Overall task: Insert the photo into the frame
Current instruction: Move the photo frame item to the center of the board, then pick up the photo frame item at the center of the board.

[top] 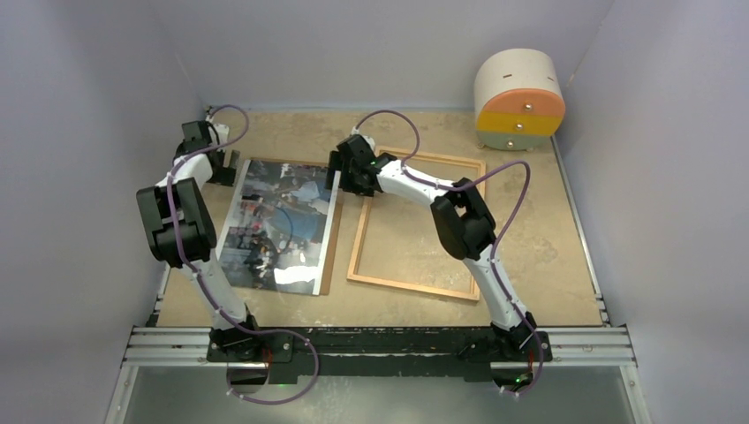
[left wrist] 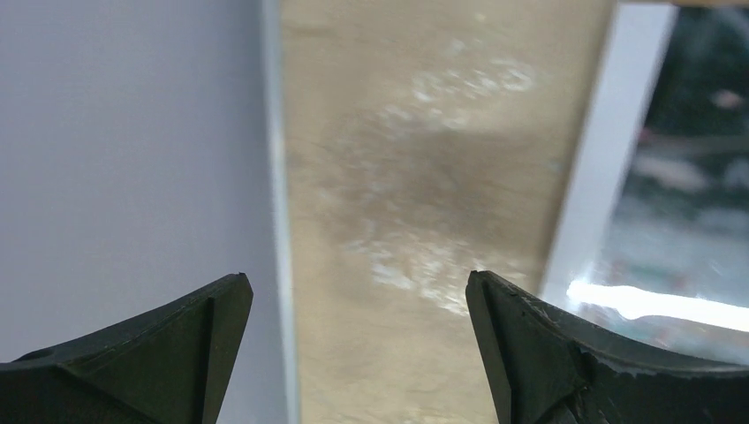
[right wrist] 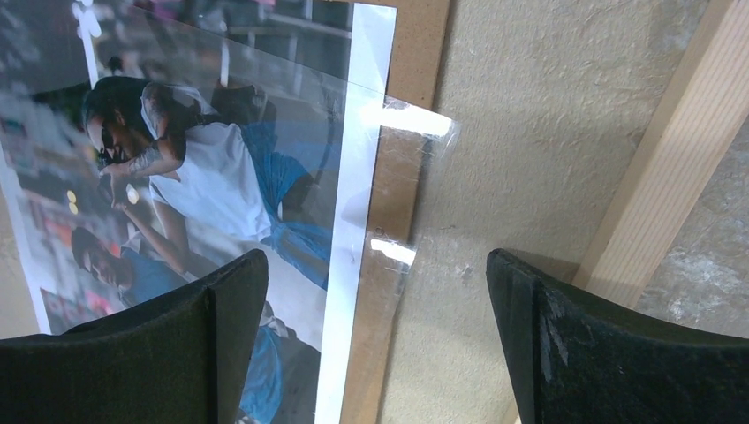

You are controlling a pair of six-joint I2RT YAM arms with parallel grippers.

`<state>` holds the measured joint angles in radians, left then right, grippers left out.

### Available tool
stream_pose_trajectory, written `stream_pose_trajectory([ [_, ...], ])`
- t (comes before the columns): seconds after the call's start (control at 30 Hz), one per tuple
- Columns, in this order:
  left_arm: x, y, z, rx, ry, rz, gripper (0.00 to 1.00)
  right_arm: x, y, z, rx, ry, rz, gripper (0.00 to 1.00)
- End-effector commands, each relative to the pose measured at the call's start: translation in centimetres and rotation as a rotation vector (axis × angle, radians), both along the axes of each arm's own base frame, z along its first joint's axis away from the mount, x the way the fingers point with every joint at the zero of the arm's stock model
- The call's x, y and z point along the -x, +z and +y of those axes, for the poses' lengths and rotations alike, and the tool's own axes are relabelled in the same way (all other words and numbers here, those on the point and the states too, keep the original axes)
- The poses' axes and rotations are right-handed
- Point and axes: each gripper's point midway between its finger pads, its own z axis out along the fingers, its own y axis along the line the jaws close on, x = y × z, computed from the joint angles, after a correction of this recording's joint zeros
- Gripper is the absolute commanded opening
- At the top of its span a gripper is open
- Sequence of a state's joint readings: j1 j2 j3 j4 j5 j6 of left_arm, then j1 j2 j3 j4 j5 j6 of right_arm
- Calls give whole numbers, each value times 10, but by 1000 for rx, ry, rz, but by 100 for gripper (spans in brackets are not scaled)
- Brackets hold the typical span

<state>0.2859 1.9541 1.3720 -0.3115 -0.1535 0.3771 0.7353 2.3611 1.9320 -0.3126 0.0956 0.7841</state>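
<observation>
1. The thin glossy rectangular photo (top: 278,221) of people in blue and dark tones is lying face up on the tan fibre-textured table (top: 548,247), left of centre. It is resting on a brown fibreboard backing panel (top: 327,265), whose right edge is showing beside the print's white border.
2. The large rectangular frame (top: 411,288) of thin light wooden moulding is lying flat just to the right of the panel, apart from it, with bare table showing inside it.
3. The left gripper (top: 223,166) is hovering at the photo's far left corner. Its jaws are standing wide apart and holding nothing.
4. The right gripper (top: 340,177) is hovering over the gap between panel and frame at their far ends. Its jaws are likewise spread wide and gripping nothing.
5. In the right wrist view, what appears to be a clear sheet (right wrist: 415,177) is overlapping the photo's border, the panel and the table; its full outline is not discernible.
6. A cream cylindrical drawer unit (top: 519,97) with orange, yellow and green fronts is standing at the far right corner.
</observation>
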Motion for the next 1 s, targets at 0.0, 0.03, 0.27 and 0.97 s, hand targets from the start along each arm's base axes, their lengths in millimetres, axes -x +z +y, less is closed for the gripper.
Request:
stream_pose_trajectory([
  [0.0,-15,55,46,-155,118,-132,100,42,-46,-12,109,21,163,95],
  [0.03,-14,56,52,-176,137,-134,100,43,-46,-11,103,22,169,94],
  [0.27,-6,21,70,-244,193,-55,100,50,-51,-1,66,33,202,92],
  [0.97,20,-41,1,-107,29,85,100,13,-58,-38,-44,-154,295,88],
])
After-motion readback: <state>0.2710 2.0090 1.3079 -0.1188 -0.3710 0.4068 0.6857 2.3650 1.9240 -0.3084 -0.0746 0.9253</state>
